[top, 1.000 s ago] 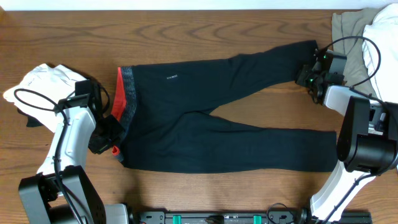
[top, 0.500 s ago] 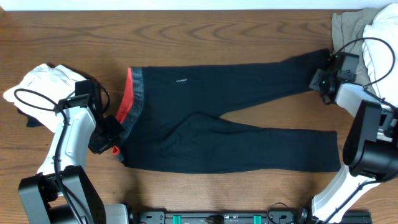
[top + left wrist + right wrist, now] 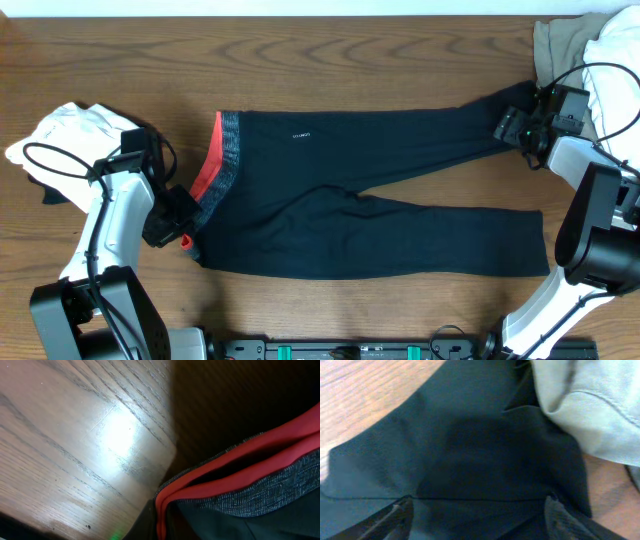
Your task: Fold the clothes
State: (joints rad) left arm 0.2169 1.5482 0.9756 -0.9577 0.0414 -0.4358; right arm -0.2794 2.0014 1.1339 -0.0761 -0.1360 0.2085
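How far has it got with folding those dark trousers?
Barely started. Done: the long dark navy soft trousers lie spread flat on the wooden table, legs apart in a V. In hand: the left gripper is shut on the grey, red-edged waistband; the right gripper stands open over the upper leg's cuff. Left: every fold; nothing is doubled over yet.

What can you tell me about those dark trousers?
The trousers are long, soft-looking and near black, with a grey waistband edged in red-orange and a tiny white logo. They lie flat on the wooden table, legs spread in a V. The left end effector pinches the waist's near corner; the open right end effector sits at the far cuff, beside a beige garment.
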